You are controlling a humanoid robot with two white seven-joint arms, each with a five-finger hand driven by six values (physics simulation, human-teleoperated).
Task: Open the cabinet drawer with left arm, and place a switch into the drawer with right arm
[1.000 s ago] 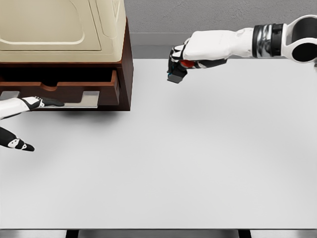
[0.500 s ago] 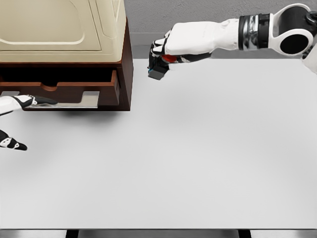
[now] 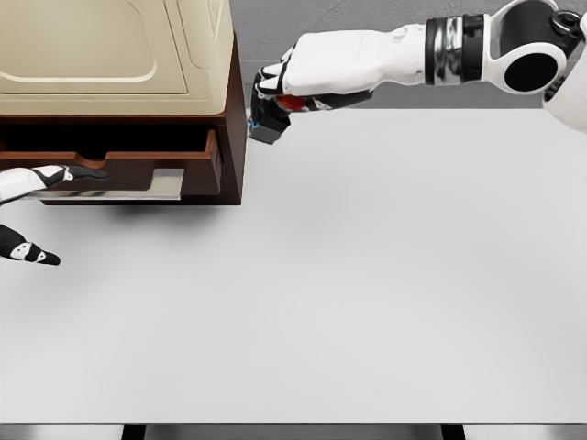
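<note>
Left hand (image 3: 32,215) at the desk's left edge, low beside the cabinet, fingers spread and holding nothing; upper fingers (image 3: 69,173) reaching toward the drawer front, thumb lower down over the bare desk (arm mostly cut off by the picture's edge, so little else to tell of it).

Cabinet (image 3: 234,128) at the far left corner of the desk (image 3: 367,293): dark brown wooden body, cream rounded top. Drawer (image 3: 138,165) pulled out part-way, its brown front with a curved notch, dark opening above it, grey metal handle (image 3: 138,188) along the lower edge of the front, just beside the left hand's fingertips; contact between fingers and handle not clear.

Switch (image 3: 266,128) near the far edge of the desk, just beside the cabinet's right wall, held in the air above the surface: small dark block, a touch of teal at its left side, a bit of red showing above it between the fingers. Touching the cabinet wall or merely close to it: cannot tell.

Right hand (image 3: 280,87) closed around the switch from above, fingers curled down over it. White forearm stretching right along the far edge, then a black-and-grey ringed joint, then a round white elbow housing at the far right corner.

Soft shadows under the drawer and beneath the right arm.
</note>
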